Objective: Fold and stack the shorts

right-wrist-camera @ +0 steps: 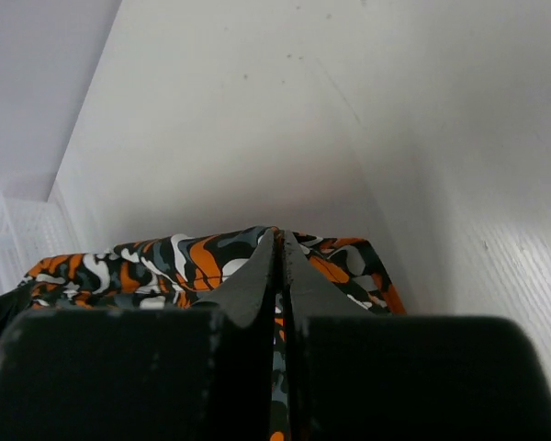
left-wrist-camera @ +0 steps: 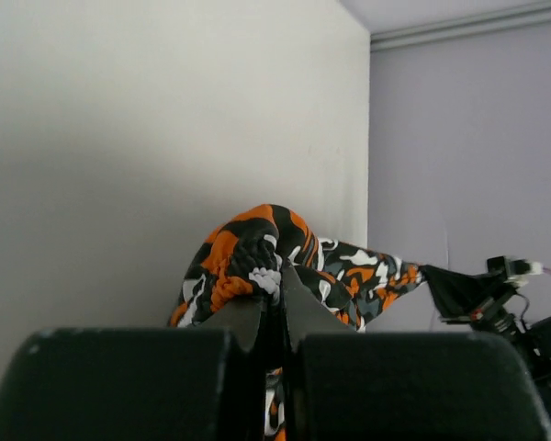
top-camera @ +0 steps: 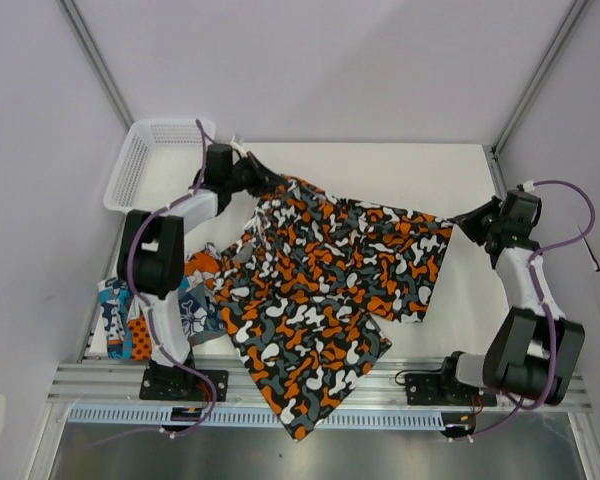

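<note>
Left tool (top-camera: 272, 184) is seen clamped on one far corner of the camouflage shorts (top-camera: 320, 290), fabric bunched between the closed fingers in the left wrist view. Right tool (top-camera: 457, 222) is clamped on the opposite far corner, cloth pinched at the fingertips in the right wrist view. The far edge of the camouflage shorts is held stretched between the two tools; the rest is spread over the bench (top-camera: 410, 170), with one leg hung over the near edge across the rail. The patchwork shorts (top-camera: 188, 308) are lain at the near left of the bench, partly covered by the camouflage pair and by the left arm. A white mesh basket (top-camera: 140, 165) is placed at the far left corner
</note>
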Tool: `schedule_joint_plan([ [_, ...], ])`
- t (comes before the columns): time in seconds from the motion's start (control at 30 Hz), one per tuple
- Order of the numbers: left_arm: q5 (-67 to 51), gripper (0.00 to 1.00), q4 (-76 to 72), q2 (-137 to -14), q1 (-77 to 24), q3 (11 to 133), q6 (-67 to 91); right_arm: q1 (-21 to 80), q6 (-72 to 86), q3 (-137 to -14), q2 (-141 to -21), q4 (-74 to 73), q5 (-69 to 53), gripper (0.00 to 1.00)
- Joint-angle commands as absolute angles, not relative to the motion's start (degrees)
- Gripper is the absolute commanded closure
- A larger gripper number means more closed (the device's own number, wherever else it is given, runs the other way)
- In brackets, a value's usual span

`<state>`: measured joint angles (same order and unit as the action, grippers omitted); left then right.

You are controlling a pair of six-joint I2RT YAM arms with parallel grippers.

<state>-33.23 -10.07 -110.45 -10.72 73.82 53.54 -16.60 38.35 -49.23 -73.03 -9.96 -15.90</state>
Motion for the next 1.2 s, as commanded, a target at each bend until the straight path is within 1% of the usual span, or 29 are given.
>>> schedule_joint_plan([
  [0.0, -34.19, 1.00, -15.39, -117.05, -10.46, 88.13, 55.54, -17.66, 41.21, -54.47, -78.56, -0.36, -12.83, 1.00],
  [0.03, -33.93, 1.00, -14.95, -119.16, -10.55, 90.42, 55.72, -17.93, 42.18, -55.54, -82.66, 2.08, -12.83, 1.00],
  [0.07, -34.19, 1.00, -14.51, -121.44, -10.55, 97.66, 56.59, -18.10, 43.14, -56.59, -84.88, 3.15, -11.87, 1.00],
  [0.1, -34.54, 1.00, -14.15, -125.64, -10.46, 99.91, 57.12, -18.11, 44.98, -59.21, -87.08, 5.51, -11.34, 1.00],
  [0.13, -34.72, 1.00, -14.06, -127.60, -10.46, 104.37, 57.56, -18.11, 45.96, -60.89, -91.89, 6.58, -10.90, 1.00],
  [0.17, -34.37, 0.70, -13.63, -129.18, -10.46, 106.41, 57.57, -18.19, 46.75, -62.47, -94.37, 7.72, -10.81, 1.00],
  [0.2, -33.84, 0.44, -10.49, -132.07, -10.37, 112.61, 57.13, -18.11, 47.37, -64.14, -96.83, 9.65, -11.59, 0.85],
  [0.23, -33.23, 0.19, -8.20, -133.23, -10.28, 114.59, 56.61, -18.11, 48.33, -68.34, -101.47, 9.32, -12.12, 0.43],
  [0.27, -32.09, 0.01, -2.87, -133.94, -10.20, 116.35, 54.60, -18.02, 48.69, -70.64, -103.08, 5.84, -11.78, 0.27],
  [0.3, -31.56, 0.01, -0.81, -133.95, -9.76, 119.24, 53.88, -18.02, 48.43, -73.01, -104.31, 3.97, -12.04, 0.18],
  [0.33, -31.64, 0.01, -0.44, -133.08, -9.41, 119.01, 53.44, -18.02, 47.12, -76.52, -105.11, 1.95, -12.13, 0.15],
  [0.37, -31.81, 0.01, -0.96, -131.67, -9.06, 118.05, 53.00, -17.93, 46.41, -76.90, -104.42, 0.54, -11.69, 0.13],
  [0.43, -31.38, 0.01, -2.45, -125.81, -8.18, 110.87, 52.21, -17.58, 44.40, -74.72, -101.62, 0.35, -10.03, 0.11],
  [0.47, -30.59, 0.01, -2.55, -123.60, -7.91, 107.79, 51.60, -17.14, 43.78, -74.01, -98.56, -2.17, -9.41, 0.11],
  [0.5, -30.15, 0.01, -2.20, -121.66, -7.74, 106.36, 50.63, -16.79, 42.99, -73.31, -97.13, -2.81, -9.23, 0.11],
  [0.57, -28.83, 0.01, -0.01, -116.65, -8.00, 103.10, 46.87, -16.09, 40.62, -71.55, -94.76, -4.74, -8.44, 0.13],
  [0.6, -27.70, 0.01, 5.92, -115.24, -8.43, 103.10, 45.45, -15.74, 40.00, -70.67, -92.74, -5.44, -8.35, 0.15],
  [0.63, -25.95, 0.01, 8.15, -114.01, -8.61, 102.83, 44.05, -15.56, 39.38, -69.62, -91.77, -5.01, -10.09, 0.19],
  [0.73, -24.27, 0.01, 9.75, -107.16, -9.14, 94.69, 41.14, -13.72, 38.24, -66.19, -89.22, -4.13, -14.05, 0.34],
  [0.77, -23.91, 0.01, 8.97, -103.48, -9.23, 90.83, 40.96, -12.84, 37.88, -65.57, -88.69, -4.30, -15.89, 0.36],
  [0.83, -21.81, 0.01, 9.23, -100.04, -9.58, 85.97, 39.65, -9.33, 36.92, -63.38, -86.41, -5.18, -17.04, 0.38],
  [0.87, -20.75, 0.01, 10.88, -97.32, -9.67, 83.96, 39.03, -8.01, 36.57, -62.41, -85.44, -5.36, -17.75, 0.37],
  [0.97, -16.01, 0.01, 14.23, -94.75, -9.76, 80.51, 36.22, -1.77, 35.25, -58.89, -81.48, -7.20, -17.41, 0.36],
  [1.0, -14.43, 0.01, 14.85, -94.75, -9.67, 80.59, 34.47, 1.98, 34.11, -58.02, -79.91, -8.16, -16.71, 0.36],
  [1.07, -13.80, 0.01, 16.61, -96.49, -9.67, 82.34, 32.79, 5.17, 32.97, -56.61, -78.84, -11.50, -15.30, 0.37],
  [1.13, -13.45, 0.02, 18.18, -98.86, -9.84, 83.84, 30.42, 9.48, 32.00, -55.55, -77.35, -14.48, -14.42, 0.41],
  [1.17, -13.80, 0.02, 19.24, -101.57, -9.84, 86.54, 28.84, 10.88, 31.30, -54.42, -76.82, -15.72, -12.41, 0.43],
])
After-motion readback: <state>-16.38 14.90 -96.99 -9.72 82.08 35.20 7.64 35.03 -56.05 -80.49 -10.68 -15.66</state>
